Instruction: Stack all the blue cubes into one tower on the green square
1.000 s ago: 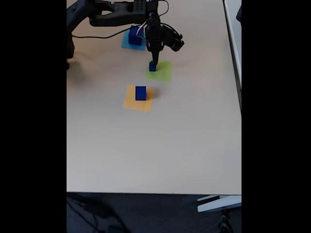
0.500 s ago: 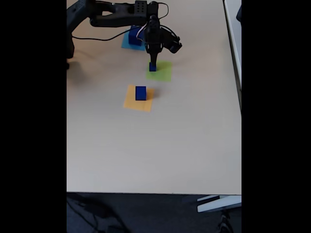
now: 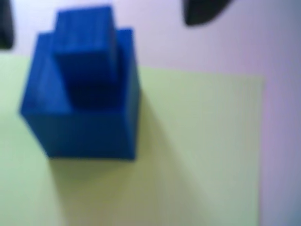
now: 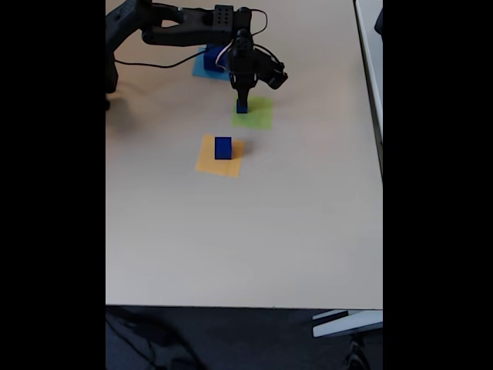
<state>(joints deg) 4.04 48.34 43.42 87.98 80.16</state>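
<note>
Gripper (image 4: 243,98) hung over the green square (image 4: 258,116), just above a two-cube tower (image 3: 84,89), fingertips parted and clear of it in the wrist view, gripping nothing; smaller cube (image 3: 87,49) seated on the larger one (image 3: 89,127), at the square's left side; another blue cube (image 4: 223,147) on the orange-yellow square (image 4: 208,163), nearer and left; a bigger cube (image 4: 212,55) on the light-blue square (image 4: 202,71), farther left, partly hidden by the arm (image 4: 185,23).
</note>
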